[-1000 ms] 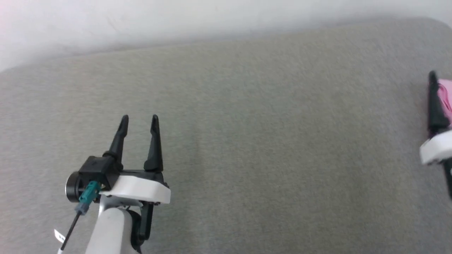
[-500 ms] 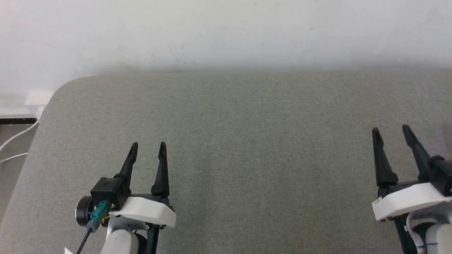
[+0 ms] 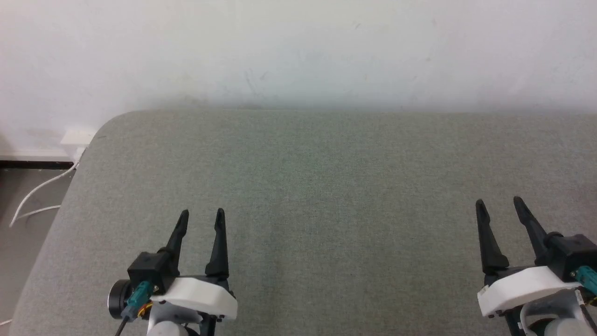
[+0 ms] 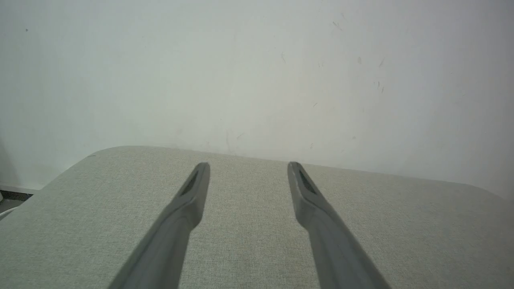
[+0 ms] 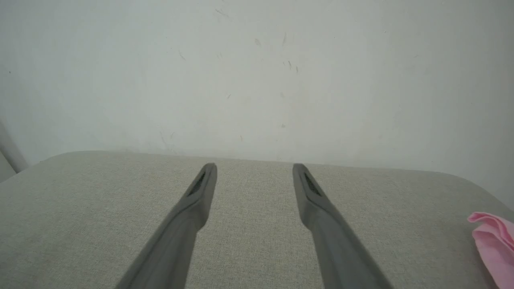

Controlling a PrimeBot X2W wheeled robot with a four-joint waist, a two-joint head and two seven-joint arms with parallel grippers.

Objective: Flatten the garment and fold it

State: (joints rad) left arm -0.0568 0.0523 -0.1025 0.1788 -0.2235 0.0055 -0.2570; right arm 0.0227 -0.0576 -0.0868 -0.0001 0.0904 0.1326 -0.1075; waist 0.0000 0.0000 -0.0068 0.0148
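head: left gripper (image 3: 202, 212) wide, empty | right gripper (image 3: 499, 201) wide, empty | right wrist: garment (image 5: 494, 243) on grey pad (image 5: 253, 241), far right edge

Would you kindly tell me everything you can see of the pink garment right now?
The garment shows as a light-pink patch at the lower right edge of the right wrist view, cut off by the frame. The cloth looks thin and soft, bunched in rounded folds, not flattened. It lies on the grey fabric surface, near its rounded corner. Only that surface touches the visible part; the open right gripper stands apart, to its left in that view.
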